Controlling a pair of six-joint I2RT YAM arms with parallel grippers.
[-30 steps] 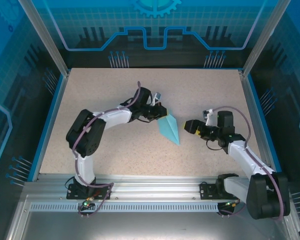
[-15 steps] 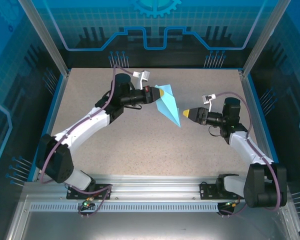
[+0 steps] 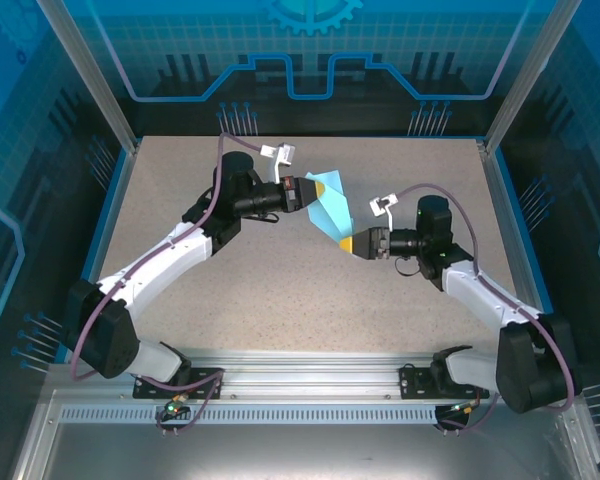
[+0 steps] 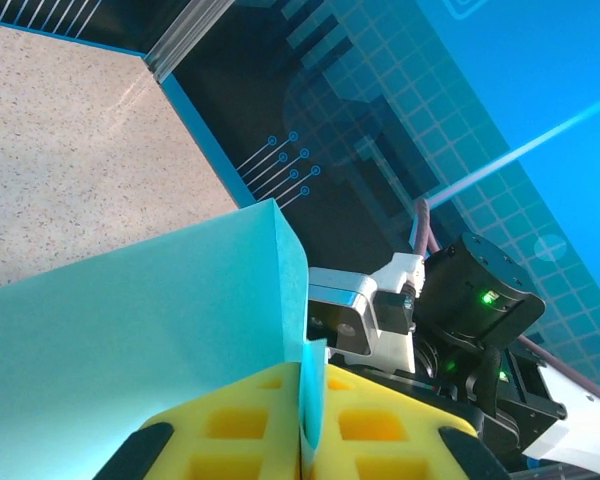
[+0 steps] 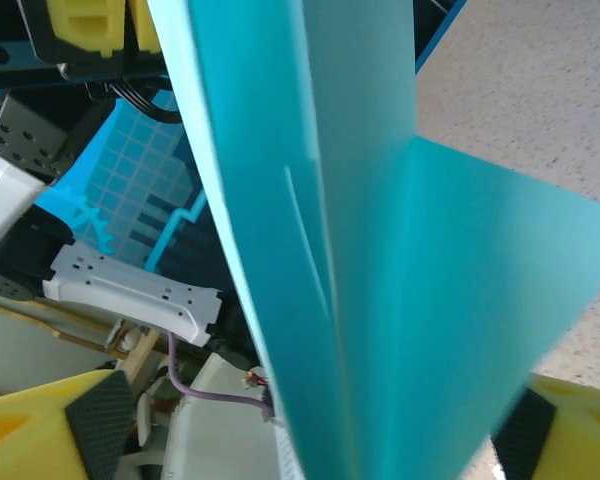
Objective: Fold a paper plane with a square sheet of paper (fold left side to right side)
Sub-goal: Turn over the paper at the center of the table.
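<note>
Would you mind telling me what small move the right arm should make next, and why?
Probably close the right gripper on the paper plane. In the right wrist view the plane's lower end runs between the right fingers, which stand open on either side of it. The left gripper is shut on the upper end.

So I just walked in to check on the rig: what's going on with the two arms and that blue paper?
The left end effector is shut on one end of the folded light-blue paper and holds it up above the table. The right end effector is at the paper's opposite, pointed end, with its jaws open and a finger on each side, not yet gripping. It looks like a two-handed hold or a handover is being set up.
</note>
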